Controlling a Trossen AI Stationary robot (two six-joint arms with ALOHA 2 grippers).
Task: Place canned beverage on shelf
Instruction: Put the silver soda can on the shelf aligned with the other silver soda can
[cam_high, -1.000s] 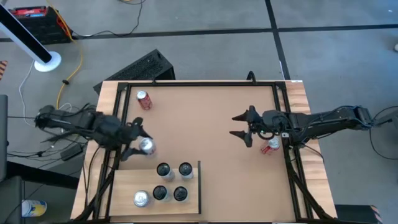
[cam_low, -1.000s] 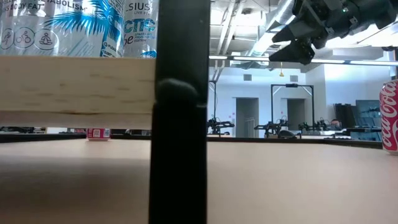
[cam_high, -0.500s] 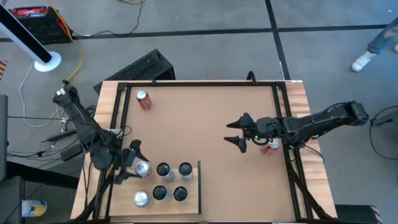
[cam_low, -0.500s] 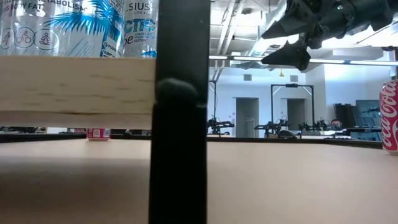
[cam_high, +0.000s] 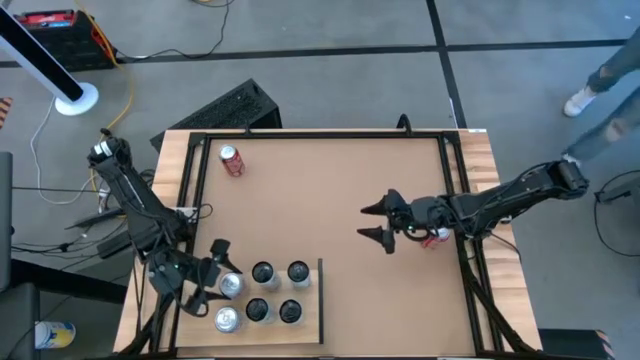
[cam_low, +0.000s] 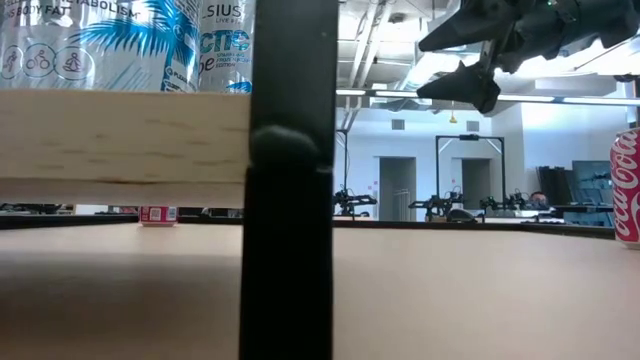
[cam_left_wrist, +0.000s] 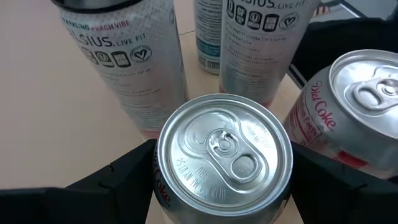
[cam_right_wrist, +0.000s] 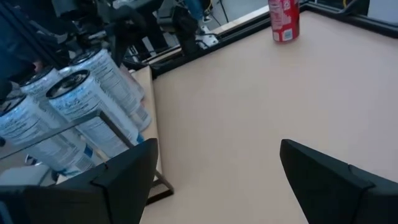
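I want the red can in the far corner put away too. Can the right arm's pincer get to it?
Probably yes. The right pincer hangs open and empty above bare tabletop, and nothing stands between it and the red can. Whether the arm stretches that far is unclear. The left pincer is busy holding a silver can.

Silver can (cam_left_wrist: 224, 158) upright, over shelf (cam_high: 200, 300)

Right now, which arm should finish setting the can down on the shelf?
Left. The left gripper is shut on the silver can over the shelf, beside the cans there. The right gripper is open, empty, mid-table.
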